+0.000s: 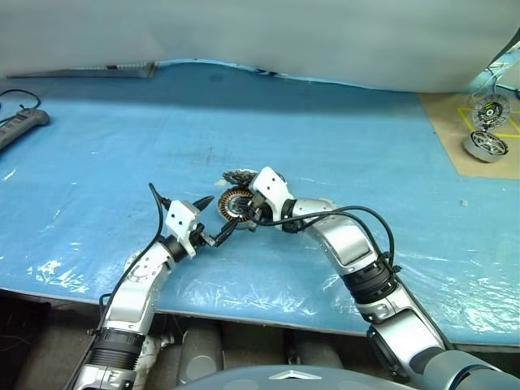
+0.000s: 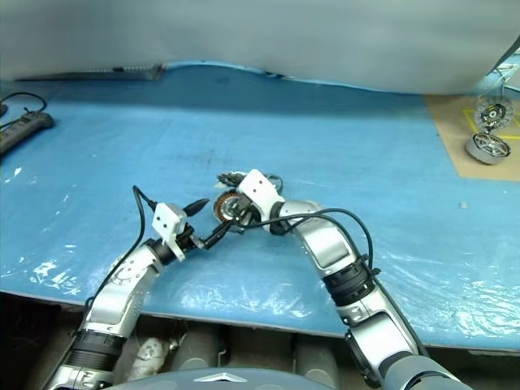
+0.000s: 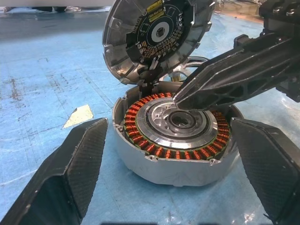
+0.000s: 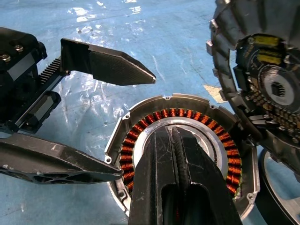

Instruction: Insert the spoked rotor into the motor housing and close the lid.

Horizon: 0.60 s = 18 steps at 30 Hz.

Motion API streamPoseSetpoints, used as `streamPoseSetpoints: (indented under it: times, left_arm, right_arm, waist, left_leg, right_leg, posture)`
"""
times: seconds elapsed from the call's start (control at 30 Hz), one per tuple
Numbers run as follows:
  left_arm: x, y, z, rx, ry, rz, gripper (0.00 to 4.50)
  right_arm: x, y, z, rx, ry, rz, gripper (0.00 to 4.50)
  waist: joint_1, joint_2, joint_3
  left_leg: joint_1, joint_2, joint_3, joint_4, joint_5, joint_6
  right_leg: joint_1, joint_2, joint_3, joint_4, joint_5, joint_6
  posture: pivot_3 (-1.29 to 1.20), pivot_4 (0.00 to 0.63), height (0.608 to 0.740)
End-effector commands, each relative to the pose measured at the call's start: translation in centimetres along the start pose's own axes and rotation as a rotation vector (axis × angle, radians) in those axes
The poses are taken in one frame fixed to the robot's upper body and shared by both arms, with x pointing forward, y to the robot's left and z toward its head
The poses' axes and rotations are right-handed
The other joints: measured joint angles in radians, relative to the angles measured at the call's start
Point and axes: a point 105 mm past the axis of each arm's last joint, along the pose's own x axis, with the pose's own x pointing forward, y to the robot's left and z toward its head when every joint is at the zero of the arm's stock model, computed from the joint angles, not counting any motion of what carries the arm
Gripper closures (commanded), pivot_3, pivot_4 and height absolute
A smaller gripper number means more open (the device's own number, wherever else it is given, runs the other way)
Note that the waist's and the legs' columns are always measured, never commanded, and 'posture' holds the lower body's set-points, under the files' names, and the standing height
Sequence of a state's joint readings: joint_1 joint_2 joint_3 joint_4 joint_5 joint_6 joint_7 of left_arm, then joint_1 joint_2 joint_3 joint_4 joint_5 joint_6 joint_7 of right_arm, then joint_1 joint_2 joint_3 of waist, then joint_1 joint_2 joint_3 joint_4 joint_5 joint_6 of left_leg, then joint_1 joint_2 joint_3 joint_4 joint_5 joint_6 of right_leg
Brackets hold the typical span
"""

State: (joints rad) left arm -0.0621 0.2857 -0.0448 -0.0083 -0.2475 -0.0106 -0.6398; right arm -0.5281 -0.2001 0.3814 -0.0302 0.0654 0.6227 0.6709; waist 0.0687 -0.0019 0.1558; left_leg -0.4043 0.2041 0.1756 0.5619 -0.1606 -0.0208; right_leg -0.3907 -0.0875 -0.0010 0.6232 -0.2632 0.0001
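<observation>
On the blue plastic sheet (image 1: 341,138) that covers the table, near its front middle, sits the motor housing (image 3: 176,140), a silver-grey round shell with a ring of copper-orange windings and a shiny silver centre piece with a dark hub hole seated inside that ring. Whether this centre piece is the spoked rotor cannot be told for certain, as no black rim shows on it. The lid (image 3: 152,35), a grey finned disc carrying a round circuit board on its inner face, stands tilted up at the far edge of the housing, open and seemingly joined to it at one point. The left gripper (image 3: 173,168) is spread wide, one black finger on each side of the housing and neither touching it in the left wrist view. The right gripper (image 4: 180,154) is clenched with its two black fingers pressed together and nothing between them; its tip rests over the silver centre piece, just at the inner edge of the windings. In the head views the two grippers meet at the housing, the left arm coming from the near left and the right arm bent in from the right. A black power strip (image 1: 20,126) lies at the far left edge of the sheet, and two other round motor parts (image 1: 487,130) rest on a brown board at the far right.
</observation>
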Motion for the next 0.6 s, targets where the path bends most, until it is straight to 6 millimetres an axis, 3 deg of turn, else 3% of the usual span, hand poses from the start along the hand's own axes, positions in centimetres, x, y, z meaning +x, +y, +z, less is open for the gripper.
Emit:
streamPoseSetpoints:
  times: [0.03, 0.6]
  left_arm:
    - [0.0, 0.1, 1.3, 0.024, -0.042, 0.001, 0.0]
    - [0.1, -0.1, 1.1, 0.019, -0.044, 0.001, 0.0]
  right_arm:
    - [0.2, 0.7, 0.7, -0.027, -0.014, 0.028, 4.46]
    - [0.2, -0.5, -0.2, -0.051, 0.063, -0.018, 4.46]
  waist:
    - [0.0, 0.0, 0.0]
    - [0.0, 0.0, 0.0]
  left_leg:
    - [0.0, 0.0, 0.0, 0.0, 0.0, 0.0]
    - [0.0, 0.0, 0.0, 0.0, 0.0, 0.0]
  right_leg:
    - [0.0, 0.0, 0.0, 0.0, 0.0, 0.0]
    - [0.0, 0.0, 0.0, 0.0, 0.0, 0.0]
  posture:
    - [0.0, 0.15, 0.74]
    - [0.0, 0.15, 0.74]
